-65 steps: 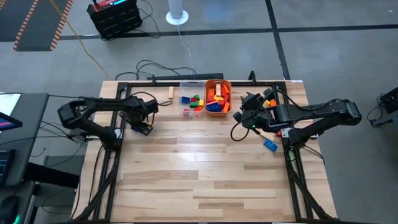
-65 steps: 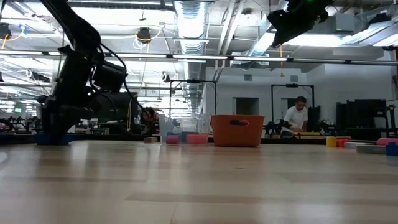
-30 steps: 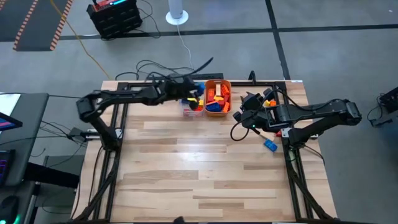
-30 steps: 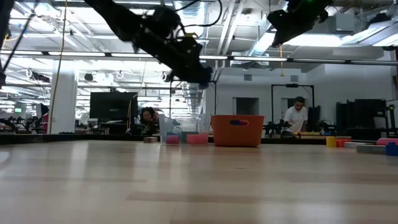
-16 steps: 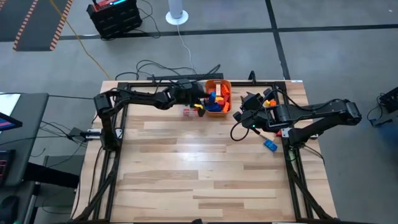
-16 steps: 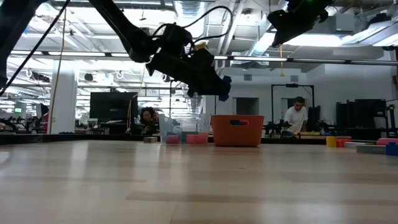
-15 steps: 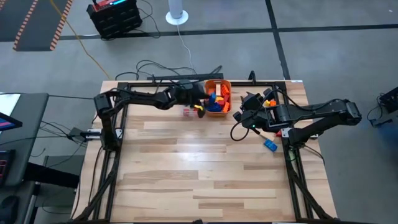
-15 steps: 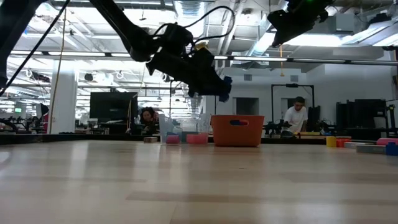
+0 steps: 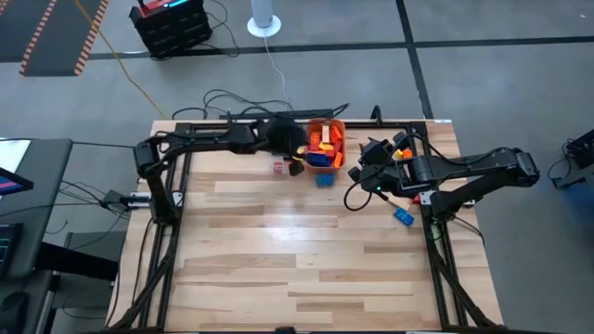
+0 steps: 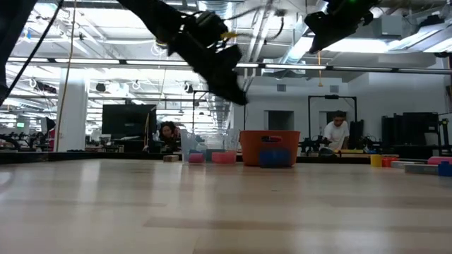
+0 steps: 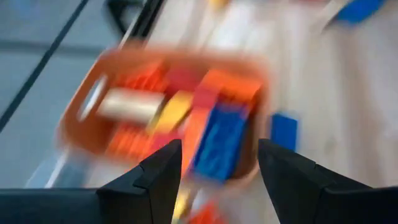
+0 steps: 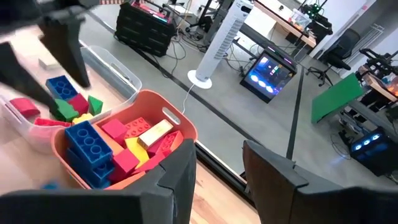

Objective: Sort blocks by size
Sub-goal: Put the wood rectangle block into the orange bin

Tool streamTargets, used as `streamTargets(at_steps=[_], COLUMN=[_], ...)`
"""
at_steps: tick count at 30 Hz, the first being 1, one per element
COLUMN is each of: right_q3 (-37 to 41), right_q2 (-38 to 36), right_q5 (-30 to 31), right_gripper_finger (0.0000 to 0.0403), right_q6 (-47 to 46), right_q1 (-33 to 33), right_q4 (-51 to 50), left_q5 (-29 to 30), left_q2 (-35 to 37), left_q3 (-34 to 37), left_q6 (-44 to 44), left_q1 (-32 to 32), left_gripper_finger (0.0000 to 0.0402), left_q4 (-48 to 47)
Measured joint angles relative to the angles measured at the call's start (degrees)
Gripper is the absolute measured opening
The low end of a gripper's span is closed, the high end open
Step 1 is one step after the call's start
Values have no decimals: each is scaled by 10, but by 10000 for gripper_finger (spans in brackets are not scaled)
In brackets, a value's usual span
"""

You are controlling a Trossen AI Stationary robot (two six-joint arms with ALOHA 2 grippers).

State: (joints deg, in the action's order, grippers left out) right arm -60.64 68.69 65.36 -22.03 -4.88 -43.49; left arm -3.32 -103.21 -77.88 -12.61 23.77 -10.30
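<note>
The orange tub (image 9: pixel 328 130) holds blue, red, yellow and wood blocks (image 12: pixel 112 146). The clear tub (image 12: pixel 121 71) to its left holds small blue, green and red blocks (image 12: pixel 65 99); my left arm hides most of it in the high view. My left gripper (image 9: pixel 301 154) hangs open above the two tubs, with nothing between its fingers (image 11: pixel 163 168). A blue block (image 9: pixel 324 179) lies flat on the table just in front of the orange tub's near wall (image 10: pixel 274 158). My right gripper (image 9: pixel 364 171) waits open to the right of the orange tub, raised off the table.
Another blue block (image 9: pixel 402 215) lies on the table near my right arm's base. Yellow, red and blue blocks (image 10: pixel 376 161) stand at the table's right side in the low view. Cables run along the far edge (image 9: pixel 232 97). The near half of the table (image 9: pixel 297 269) is bare wood.
My left gripper swung up from the table left of the clear tub toward the orange tub with a blue block, rolled and tipped, then opened and let go. The blue block has dropped to the table in front of the orange tub's near wall. My right arm kept still.
</note>
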Motion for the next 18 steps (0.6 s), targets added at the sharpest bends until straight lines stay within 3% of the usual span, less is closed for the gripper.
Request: streamTargets(at_steps=[5,12,18], right_q3=[0,0,0], right_q2=[0,9,64], right_q5=[-10,-76,-178], right_gripper_finger=[163,163,163], right_q6=[-16,-1,115], right_q1=[0,-12,-2], right_q4=[-27,-27,92], left_q5=[19,56,67], left_q2=[51,161,155], left_q3=[56,220,286], left_q6=[0,72,148], left_q1=[46,131,184], left_gripper_finger=[205,206,206], left_q4=[-71,15,79])
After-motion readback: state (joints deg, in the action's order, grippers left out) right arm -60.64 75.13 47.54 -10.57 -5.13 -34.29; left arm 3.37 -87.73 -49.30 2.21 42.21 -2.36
